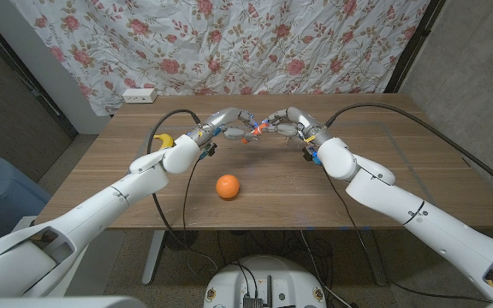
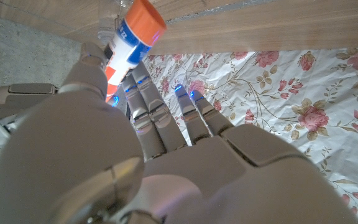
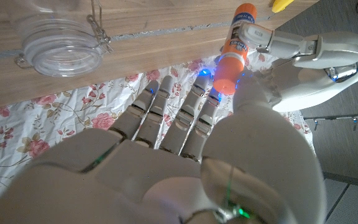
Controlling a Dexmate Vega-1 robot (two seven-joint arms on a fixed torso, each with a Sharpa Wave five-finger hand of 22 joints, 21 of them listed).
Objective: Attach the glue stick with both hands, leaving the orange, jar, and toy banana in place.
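Glue stick (image 2: 131, 41) is held above the table (image 1: 332, 184) behind the orange (image 1: 227, 186), gripped by fingers of left hand (image 1: 229, 125) and right hand (image 1: 288, 122).

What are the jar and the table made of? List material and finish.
Jar: clear, glossy, probably glass, since the wood grain shows through it; thin wire clasp looks metal.
Table: wood or wood-look laminate, matte brown with long straight grain.

Matt wood-grain surface (image 1: 315, 184); clear glossy glass jar (image 3: 61, 46) with wire clasp; smooth glossy plastic glue stick (image 2: 131, 38); floral cloth backdrop (image 1: 255, 43)
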